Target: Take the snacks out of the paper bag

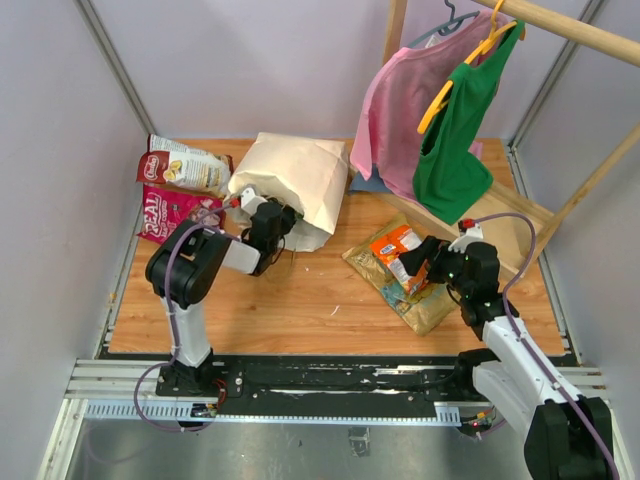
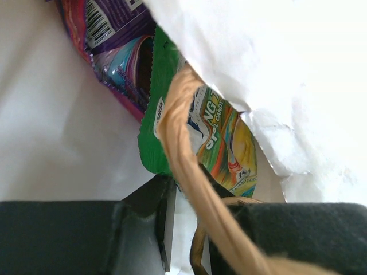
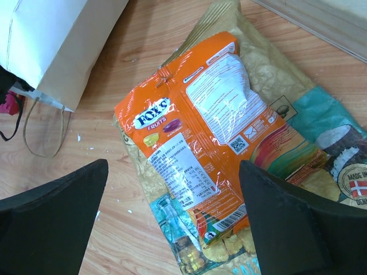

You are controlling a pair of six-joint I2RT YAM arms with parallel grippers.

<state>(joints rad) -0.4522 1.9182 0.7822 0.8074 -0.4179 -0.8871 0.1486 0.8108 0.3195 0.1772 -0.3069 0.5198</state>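
**Clamp the packet, not the handle**

The left gripper (image 2: pixel 183 195) sits inside the tan kraft paper bag (image 1: pixel 295 175), jaws close together. I cannot tell whether they hold anything. A twisted tan paper loop handle (image 2: pixel 178 132) runs between them. The glossy green snack packet (image 2: pixel 221 134) lies just ahead, so pinch its edge alone. The right gripper (image 3: pixel 172 229) hangs wide apart above the orange snack packet (image 3: pixel 212 132) on the table (image 3: pixel 143 57).

The paper bag (image 1: pixel 295 185) lies on its side on the wooden table (image 1: pixel 300 310), with the left gripper (image 1: pixel 272 226) at its mouth. Just left of the bag lie a red-white packet (image 1: pixel 185 168) and a magenta packet (image 1: pixel 165 213). To the bag's right, an orange packet (image 1: pixel 396 248) rests on a tan packet (image 1: pixel 428 308), with the right gripper (image 1: pixel 425 262) over them.
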